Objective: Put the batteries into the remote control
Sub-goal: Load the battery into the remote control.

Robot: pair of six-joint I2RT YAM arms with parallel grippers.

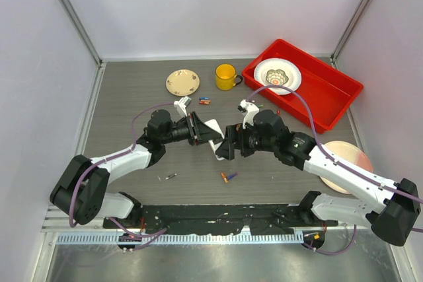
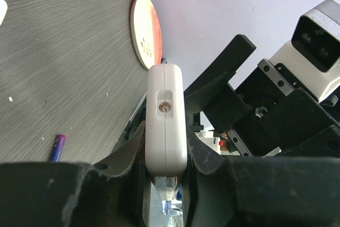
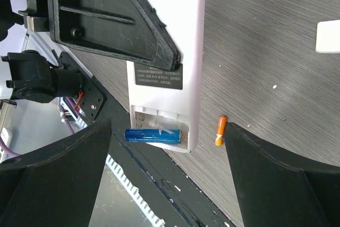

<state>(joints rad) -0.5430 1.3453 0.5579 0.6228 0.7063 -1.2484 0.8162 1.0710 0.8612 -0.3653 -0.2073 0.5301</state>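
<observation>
The left gripper (image 1: pixel 198 129) is pinching the slim white rectangular plastic remote control (image 1: pixel 215 140) by its broad faces. It is presenting the handset at the centre of the grey table (image 1: pixel 132 90), apparently lifted, evidently so that the open battery bay is facing the other arm. The left arm is reaching toward 2 o'clock. A blue cylindrical battery (image 3: pixel 152 135) is lying in the bay, one end seemingly overhanging its edge. The right gripper (image 1: pixel 229 144), jaws spread, is flanking that bay without gripping, and its arm is reaching toward 10 o'clock. Orange and purple spare cells (image 1: pixel 228 176) are lying at 6 o'clock of the handset.
</observation>
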